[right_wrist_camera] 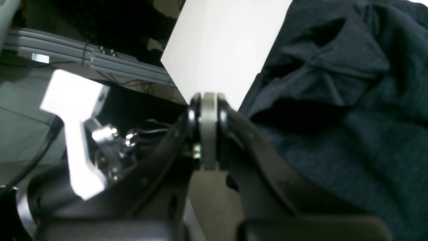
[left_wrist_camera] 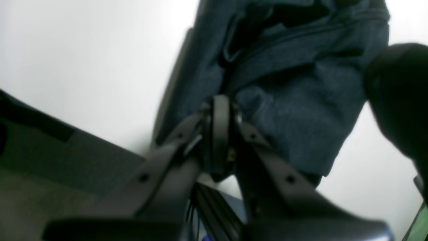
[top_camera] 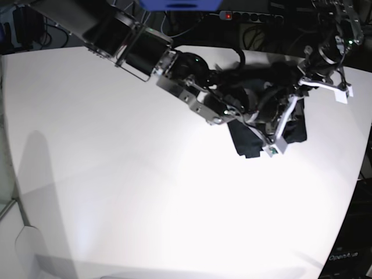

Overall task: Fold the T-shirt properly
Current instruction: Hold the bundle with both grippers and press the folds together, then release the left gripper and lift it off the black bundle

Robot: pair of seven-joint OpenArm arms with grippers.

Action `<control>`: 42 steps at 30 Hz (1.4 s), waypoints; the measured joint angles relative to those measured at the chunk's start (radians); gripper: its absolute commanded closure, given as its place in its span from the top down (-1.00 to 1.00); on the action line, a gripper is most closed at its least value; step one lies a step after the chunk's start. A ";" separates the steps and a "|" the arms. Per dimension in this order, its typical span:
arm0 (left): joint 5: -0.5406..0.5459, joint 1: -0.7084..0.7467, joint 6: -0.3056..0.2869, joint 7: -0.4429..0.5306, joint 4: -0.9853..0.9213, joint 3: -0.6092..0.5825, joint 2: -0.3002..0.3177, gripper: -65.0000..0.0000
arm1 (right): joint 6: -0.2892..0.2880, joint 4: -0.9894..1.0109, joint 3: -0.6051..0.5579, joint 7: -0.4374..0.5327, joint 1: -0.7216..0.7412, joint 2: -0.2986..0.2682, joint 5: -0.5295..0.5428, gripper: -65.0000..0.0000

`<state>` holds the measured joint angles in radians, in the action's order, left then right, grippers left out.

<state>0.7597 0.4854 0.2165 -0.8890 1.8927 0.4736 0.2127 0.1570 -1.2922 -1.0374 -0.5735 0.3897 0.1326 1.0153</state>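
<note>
**A:** Looking at the T-shirt (top_camera: pixel 247 142) first: it sits bunched up toward the far right of the white table (top_camera: pixel 116 174), a dark rumpled heap with one flap spilling toward the table's middle.

**B:** And both arms are right over it. In the left wrist view the T-shirt (left_wrist_camera: pixel 294 100) fills the upper centre, creased and layered, with bright tabletop on either side.

**A:** The left gripper (left_wrist_camera: pixel 220 134) there: jaws together, tips meeting right at the cloth's lower edge. Is it pinching fabric? I honestly cannot tell, the view is too blurred at that spot.

**B:** Over to the right wrist view. The right gripper (right_wrist_camera: pixel 209 130) has its jaws pressed together too, with nothing visible between them. The T-shirt (right_wrist_camera: pixel 351 100) lies just beside it, piled in folds, and behind the tips is a wedge of bare table (right_wrist_camera: pixel 220 47).

**A:** From the base view, the right gripper (top_camera: pixel 224 119) is up above the heap's near-left side, and the left gripper (top_camera: pixel 273 148) reaches in from the other side, well above the table.

**B:** Behind the table's far edge, a power strip (top_camera: pixel 256 14) with a red light sits among cables.
</note>
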 measured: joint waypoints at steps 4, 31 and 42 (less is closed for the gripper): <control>0.000 0.000 0.000 0.000 0.002 0.001 0.000 -1.00 | 0.000 -0.002 0.009 -0.001 -0.004 -0.050 -0.001 -1.00; 0.069 -0.186 0.007 -0.001 0.062 -0.090 0.005 -1.00 | 0.000 -0.060 0.073 -0.002 -0.039 -0.163 -0.002 -1.00; 0.074 -0.285 0.003 0.004 -0.154 -0.148 0.003 -1.00 | 0.001 -0.066 0.196 -0.001 -0.063 -0.222 -0.003 -1.00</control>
<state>0.8341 0.2005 0.2192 -0.8852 1.7390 0.3252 0.2161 0.1577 -1.3586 -0.8413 -0.5743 0.3271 -0.0895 1.0119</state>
